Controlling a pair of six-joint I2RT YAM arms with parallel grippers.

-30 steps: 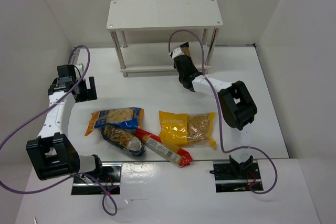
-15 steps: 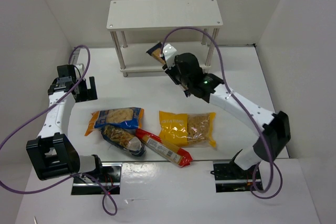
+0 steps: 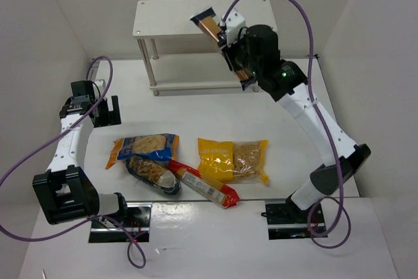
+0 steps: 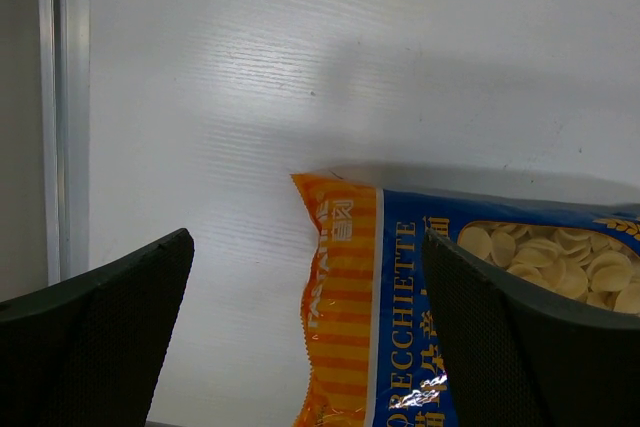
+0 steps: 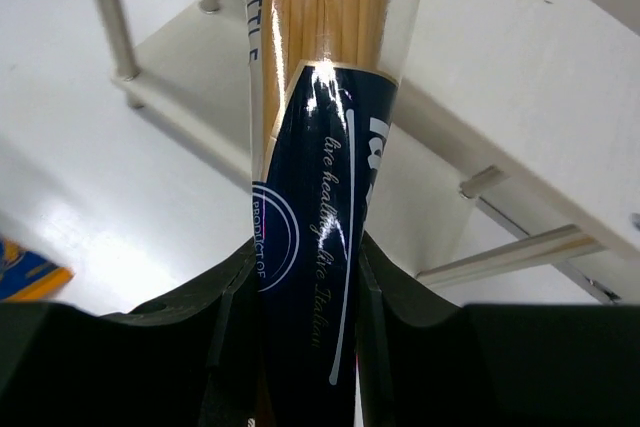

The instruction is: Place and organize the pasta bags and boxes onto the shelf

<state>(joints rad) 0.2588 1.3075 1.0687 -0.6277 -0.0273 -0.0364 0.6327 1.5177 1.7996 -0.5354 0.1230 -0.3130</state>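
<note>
The long orange-tan spaghetti pack [image 3: 208,24] hung tilted in the air, crossing the front edge of the shelf [image 3: 170,19] in the overhead view. The right gripper [image 3: 230,42] pinched it tight at its dark label. On the table [image 3: 196,112] nearer the arms lay the blue-orange bag [image 3: 144,144], the clear dark-blue bag [image 3: 154,173], the long red-yellow pack [image 3: 206,187] and the yellow windowed bag [image 3: 232,159]. The left gripper [image 3: 108,110], fingers spread, hovered at far left, holding nothing.
</note>
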